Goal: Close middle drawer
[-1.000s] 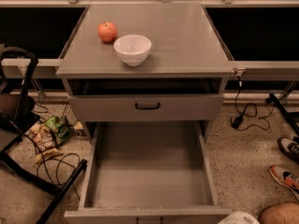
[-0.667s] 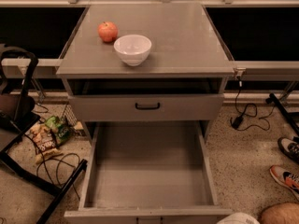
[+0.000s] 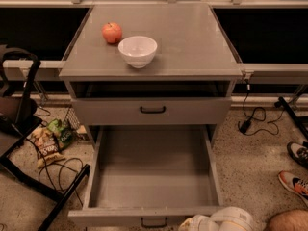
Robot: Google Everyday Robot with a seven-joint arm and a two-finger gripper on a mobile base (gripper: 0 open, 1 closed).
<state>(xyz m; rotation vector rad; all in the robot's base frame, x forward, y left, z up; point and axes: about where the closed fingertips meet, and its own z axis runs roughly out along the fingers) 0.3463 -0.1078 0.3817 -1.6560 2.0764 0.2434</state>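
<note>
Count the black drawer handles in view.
2: a handle on the upper drawer, another on the open middle drawer at its front, left of the gripper at the bottom edge. Others may be hidden.

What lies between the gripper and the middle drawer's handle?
Only the middle drawer's bare front panel, in the camera view; the gripper is at bottom right.

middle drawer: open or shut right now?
Open. The middle drawer is pulled far out, its empty tray exposed. The gripper sits at the bottom edge, just right of the handle.
</note>
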